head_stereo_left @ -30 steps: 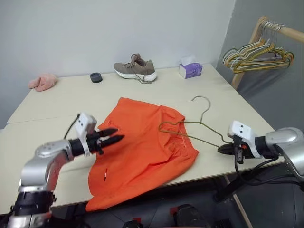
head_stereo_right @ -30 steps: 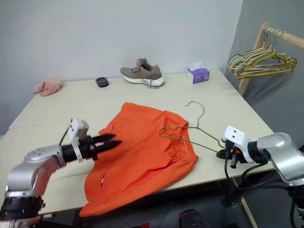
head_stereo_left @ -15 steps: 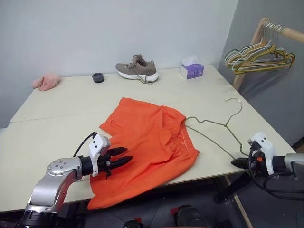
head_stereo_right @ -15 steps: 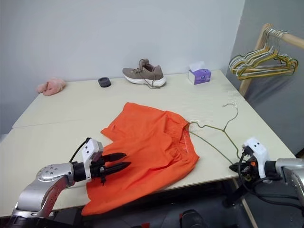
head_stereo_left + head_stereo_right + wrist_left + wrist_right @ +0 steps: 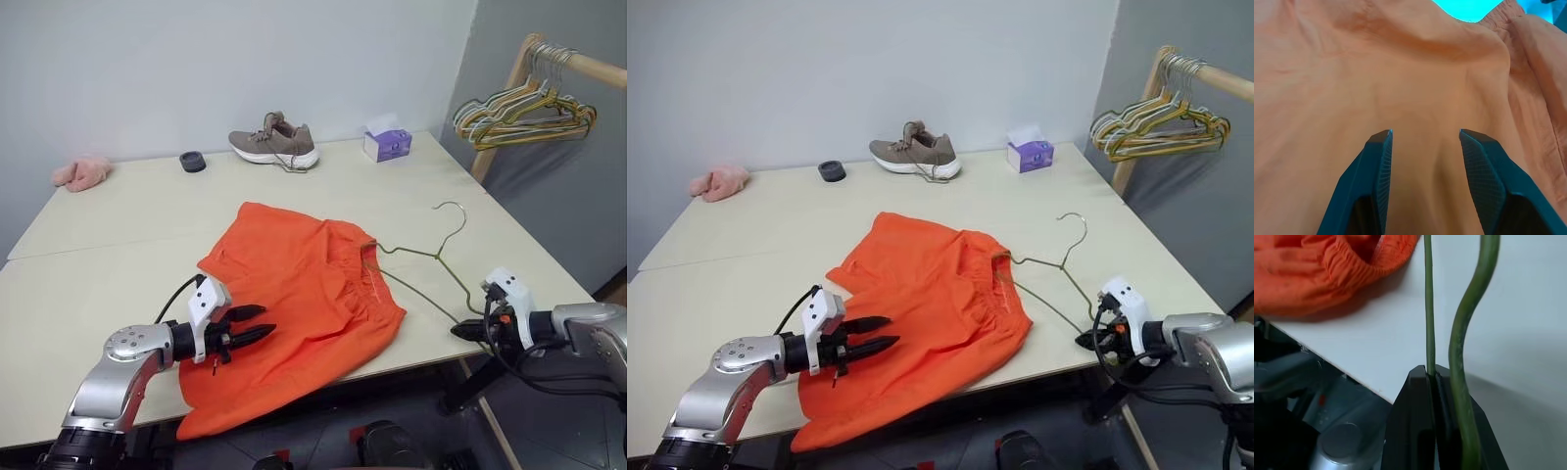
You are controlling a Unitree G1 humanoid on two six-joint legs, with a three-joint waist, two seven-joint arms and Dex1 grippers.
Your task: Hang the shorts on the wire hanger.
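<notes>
The orange shorts (image 5: 294, 284) lie spread flat on the table, their gathered waistband facing right and one leg hanging over the front edge. Above the lower part of the fabric hovers my left gripper (image 5: 263, 327), open with nothing between its fingers (image 5: 1378, 156). To the right of the waistband the wire hanger (image 5: 407, 253) is held over the table with its hook (image 5: 454, 210) pointing away from me and its left tip at the waistband. My right gripper (image 5: 462, 331) is shut on the hanger's near corner at the table's front right edge; the thin wire (image 5: 1428, 323) runs out from between the closed fingers.
A brown shoe (image 5: 274, 145), a purple tissue box (image 5: 387, 145), a small black round object (image 5: 192, 161) and a pink fluffy cloth (image 5: 82, 172) sit along the back of the table (image 5: 118, 245). A wooden rack with several coloured hangers (image 5: 519, 103) stands off the right side.
My left gripper has dropped nearer over the shorts' lower part. The right gripper rolled and drew the hanger off the shorts, toward the right; the hook swung out right, then partly back.
</notes>
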